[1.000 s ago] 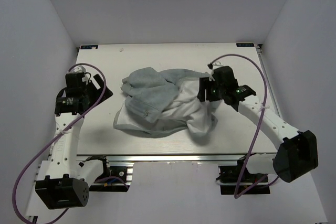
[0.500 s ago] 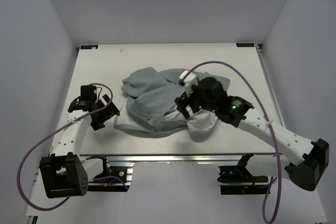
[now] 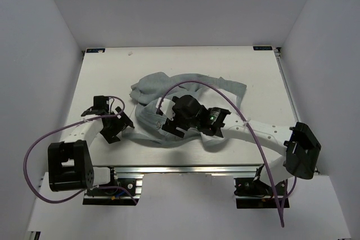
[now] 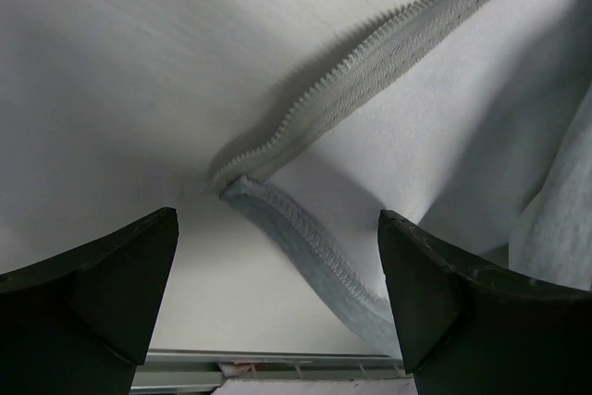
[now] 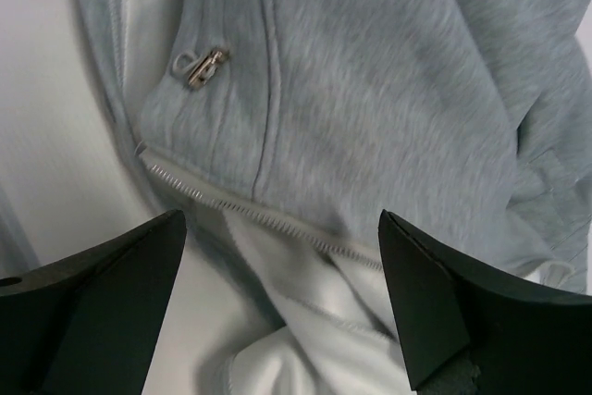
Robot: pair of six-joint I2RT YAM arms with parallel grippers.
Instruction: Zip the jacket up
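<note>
The light grey jacket (image 3: 185,91) lies crumpled in the middle of the table, its paler lining showing at the front. My left gripper (image 3: 119,129) is open just left of the jacket's near-left corner. In the left wrist view a zipper edge (image 4: 370,76) and a folded hem (image 4: 305,247) lie between the open fingers (image 4: 102,293). My right gripper (image 3: 169,127) is open above the jacket's front. The right wrist view shows a zipper tooth line (image 5: 268,219), a small metal pull (image 5: 205,66) and grey fabric between its fingers (image 5: 444,302).
The white table (image 3: 107,71) has an aluminium rail (image 3: 185,168) along its near edge. White walls enclose the left, right and back. Purple cables (image 3: 202,85) arc over the jacket and beside the left arm.
Both arms have moved inward. The right gripper went from the jacket's right side to its front middle. The left gripper came toward the near-left corner. The jacket lies much as it did before.
</note>
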